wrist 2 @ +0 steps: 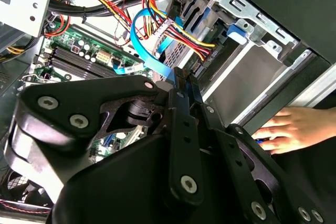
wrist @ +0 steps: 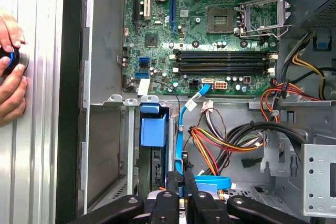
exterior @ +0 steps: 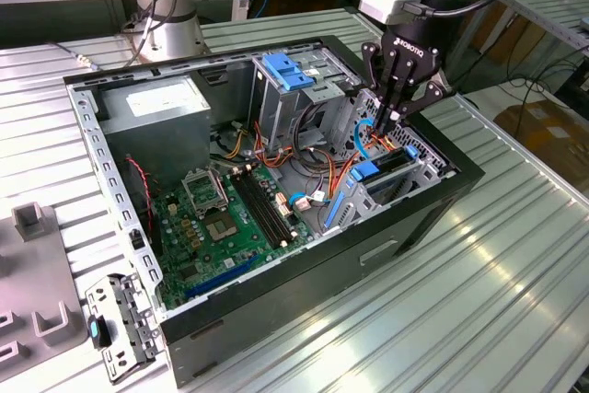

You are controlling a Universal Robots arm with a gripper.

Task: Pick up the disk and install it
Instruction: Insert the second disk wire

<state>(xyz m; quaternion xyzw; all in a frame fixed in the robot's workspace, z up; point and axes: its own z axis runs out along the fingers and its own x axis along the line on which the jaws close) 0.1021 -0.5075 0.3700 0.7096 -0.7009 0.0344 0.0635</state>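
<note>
An open computer case (exterior: 276,181) is seen on a table (exterior: 515,255). The end effector (exterior: 394,115), fingers nearly closed, is lowered over the drive bay at 3 o'clock, where the disk (exterior: 382,172) is judged largely seated; whether it is gripped cannot be told.

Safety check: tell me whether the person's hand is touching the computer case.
Apart. The first wrist view shows bare table between the hand and the computer case.
</note>
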